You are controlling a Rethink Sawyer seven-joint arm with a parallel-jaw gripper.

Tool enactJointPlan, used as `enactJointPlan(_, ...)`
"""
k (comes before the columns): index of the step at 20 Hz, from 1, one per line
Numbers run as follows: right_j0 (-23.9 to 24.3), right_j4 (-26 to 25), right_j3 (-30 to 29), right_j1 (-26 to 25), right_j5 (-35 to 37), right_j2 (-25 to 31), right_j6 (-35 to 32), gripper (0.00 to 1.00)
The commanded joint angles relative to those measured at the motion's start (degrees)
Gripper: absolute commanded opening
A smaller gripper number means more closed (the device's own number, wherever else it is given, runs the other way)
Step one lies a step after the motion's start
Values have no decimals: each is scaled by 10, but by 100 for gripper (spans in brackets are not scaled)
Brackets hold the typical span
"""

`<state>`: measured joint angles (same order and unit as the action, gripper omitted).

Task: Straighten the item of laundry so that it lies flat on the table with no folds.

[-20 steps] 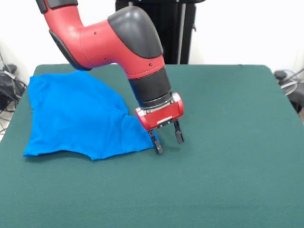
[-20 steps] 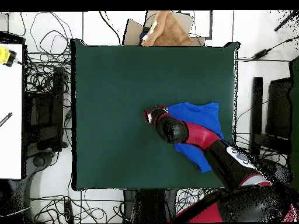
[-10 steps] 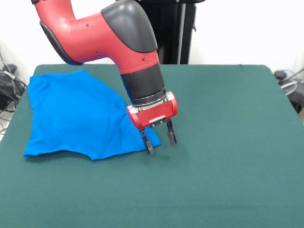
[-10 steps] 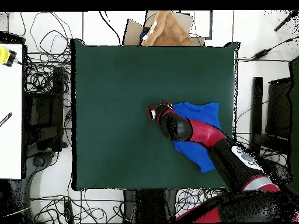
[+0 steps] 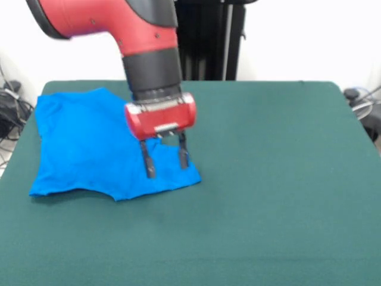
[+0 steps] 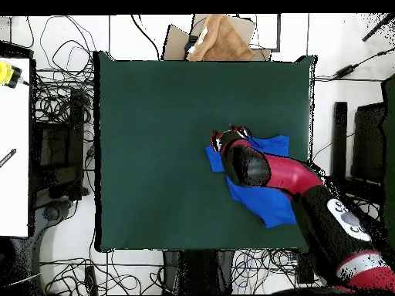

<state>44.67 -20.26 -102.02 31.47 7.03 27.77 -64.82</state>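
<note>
Front view: the hand [image 5: 165, 160] hangs with its two fingers apart and pointing down, over the 4 o'clock corner of the blue T-shirt [image 5: 89, 143], with nothing between them. The tips are well above the cloth, not touching it. The shirt lies bunched on the bench [image 5: 286, 179] toward 9 o'clock, plain side up, with creases near the hand.

Overhead view: the shirt [image 6: 270, 202] lies toward 3 o'clock of the bench [image 6: 154, 154], mostly under the arm; the hand [image 6: 224, 139] sits at the shirt's 10 o'clock edge.

Risk, as a judgement: closing here would catch only air; closing down at the cloth may pinch two layers together, so a pull would drag the whole shirt instead of opening the fold, or the corner could slip free.
</note>
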Motion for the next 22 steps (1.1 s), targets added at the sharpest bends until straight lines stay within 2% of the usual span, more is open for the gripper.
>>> enactJointPlan(1,-54,-35,-33,44,8,-135,-108,100)
enactJointPlan(5,-58,-51,-12,-15,-25,-164,-96,100)
enactJointPlan(10,-35,-76,-20,-43,-38,-177,-72,100)
enactJointPlan(18,10,-150,-34,-110,-122,-176,-75,100)
enactJointPlan(22,-7,-155,-55,-115,-150,-195,-101,100)
